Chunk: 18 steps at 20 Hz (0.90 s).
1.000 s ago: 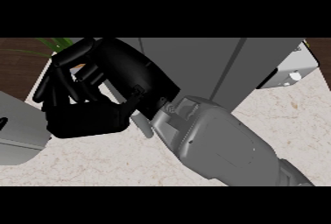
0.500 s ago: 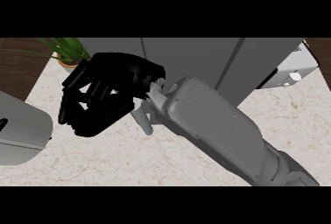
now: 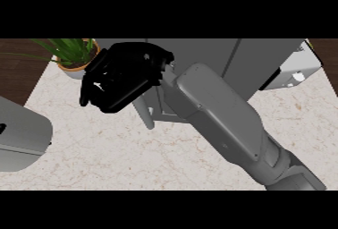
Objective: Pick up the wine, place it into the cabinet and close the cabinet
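Note:
My right hand (image 3: 122, 78) is raised in front of the grey cabinet (image 3: 204, 51) at the back of the counter. Its black fingers (image 3: 92, 96) are curled down to the left and nothing shows between them. The right forearm (image 3: 224, 120) runs in from the lower right and covers much of the cabinet's front. A narrow grey door edge (image 3: 148, 114) sticks out below the hand. No wine bottle shows anywhere; the hand and forearm hide the cabinet's inside. My left hand is out of the view.
A potted green plant (image 3: 73, 51) stands at the back left, close to the hand. A grey rounded body (image 3: 20, 134) fills the left edge. A pale grey appliance (image 3: 293, 71) sits at the back right. Marbled counter top (image 3: 132, 156) lies in front.
My right hand has risen and moved right toward the cabinet, and its fingers have stayed curled. The forearm has swung up with it.

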Each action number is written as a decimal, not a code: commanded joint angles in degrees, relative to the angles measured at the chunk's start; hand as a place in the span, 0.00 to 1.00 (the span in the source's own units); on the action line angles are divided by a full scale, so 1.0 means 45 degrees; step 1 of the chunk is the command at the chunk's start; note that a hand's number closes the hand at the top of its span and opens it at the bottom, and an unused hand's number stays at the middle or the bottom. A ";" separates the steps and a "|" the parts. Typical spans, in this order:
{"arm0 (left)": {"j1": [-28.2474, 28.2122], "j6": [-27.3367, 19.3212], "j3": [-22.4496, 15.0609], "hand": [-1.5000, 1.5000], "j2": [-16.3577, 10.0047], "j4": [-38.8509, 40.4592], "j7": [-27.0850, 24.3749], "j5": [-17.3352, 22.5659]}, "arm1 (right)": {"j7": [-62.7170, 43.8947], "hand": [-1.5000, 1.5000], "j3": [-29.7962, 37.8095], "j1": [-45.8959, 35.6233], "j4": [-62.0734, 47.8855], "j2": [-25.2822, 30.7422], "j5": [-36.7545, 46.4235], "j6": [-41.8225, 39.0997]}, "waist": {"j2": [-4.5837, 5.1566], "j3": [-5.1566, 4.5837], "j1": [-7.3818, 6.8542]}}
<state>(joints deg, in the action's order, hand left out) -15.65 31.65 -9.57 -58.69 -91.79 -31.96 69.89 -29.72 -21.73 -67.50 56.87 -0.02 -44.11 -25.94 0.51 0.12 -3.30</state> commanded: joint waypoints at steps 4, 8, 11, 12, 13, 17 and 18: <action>-0.0122 -0.0357 0.1378 0.00 0.0023 0.1561 -0.0472 -0.0274 | 0.1087 1.00 0.0987 -0.0042 -0.2243 0.0212 -0.0205 -0.1165 | 0.0058 -0.0043 0.0067; 0.0067 -0.0090 0.1742 0.00 -0.0195 0.1799 -0.0124 0.0184 | 0.1558 1.00 0.1425 -0.0587 -0.2552 0.0512 -0.0028 -0.0771 | 0.0052 -0.0045 0.0123; 0.0068 -0.0165 0.1761 0.00 -0.0066 0.1622 -0.0150 -0.0080 | 0.2054 1.00 0.1669 -0.0583 -0.2850 0.1416 0.0349 -0.0715 | 0.0098 -0.0046 0.0051; 0.0212 -0.0198 0.1950 0.00 -0.0175 0.1816 -0.0162 -0.0187 | 0.2420 1.00 0.1664 -0.0488 -0.2761 0.1310 0.0630 -0.0201 | 0.0101 -0.0054 0.0087; 0.0067 -0.0061 0.1813 0.00 -0.0187 0.1657 0.0022 -0.0018 | 0.2451 1.00 0.1701 -0.0602 -0.2669 0.1394 0.0814 0.0179 | 0.0032 -0.0049 0.0157; 0.0011 -0.0335 0.1445 0.00 0.0126 0.1062 -0.0011 -0.0555 | 0.3622 1.00 0.2001 -0.0240 -0.2818 0.2165 0.1557 0.0630 | 0.0145 -0.0046 -0.0019; 0.0253 -0.0515 0.1532 0.00 0.0072 0.1148 0.0141 -0.0395 | 0.3563 1.00 0.1985 -0.0421 -0.2658 0.2030 0.1539 0.0680 | 0.0108 -0.0043 0.0156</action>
<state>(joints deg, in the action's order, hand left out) -14.03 30.89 -7.73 -56.45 -91.92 -30.08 66.83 -18.31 -19.54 -68.51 49.57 0.59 -39.98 -28.85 -0.81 -1.34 -3.88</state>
